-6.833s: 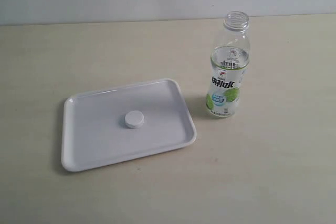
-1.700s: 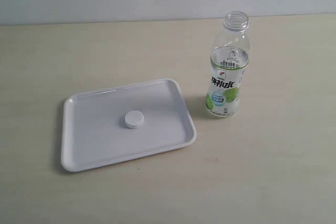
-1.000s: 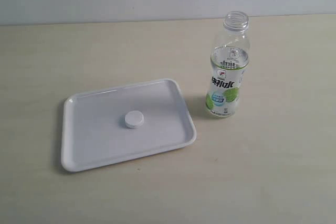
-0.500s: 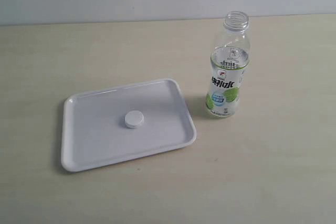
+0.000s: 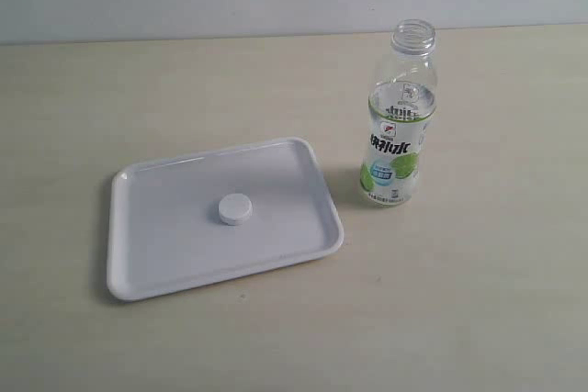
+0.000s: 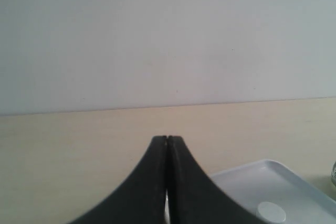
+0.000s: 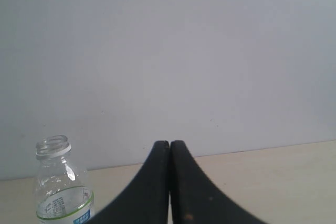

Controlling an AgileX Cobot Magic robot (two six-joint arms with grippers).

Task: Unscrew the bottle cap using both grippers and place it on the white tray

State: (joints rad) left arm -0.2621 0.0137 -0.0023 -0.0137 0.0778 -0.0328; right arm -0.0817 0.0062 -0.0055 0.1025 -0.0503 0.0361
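Both sets of jaws are fully closed, tips pressed flat together with nothing between them. Left gripper and right gripper each hold nothing and touch nothing, both up off the table. Bottle cap is off the bottle and lies flat near the middle of the white tray. Left wrist view shows the cap on the tray, out past the left jaws and off to one side, well apart from them. Bottle stands upright on the table just beside the tray's right edge in the exterior view, not touching it, neck open with threads bare. Right wrist view shows the bottle off to one side of the right jaws, clear of them.
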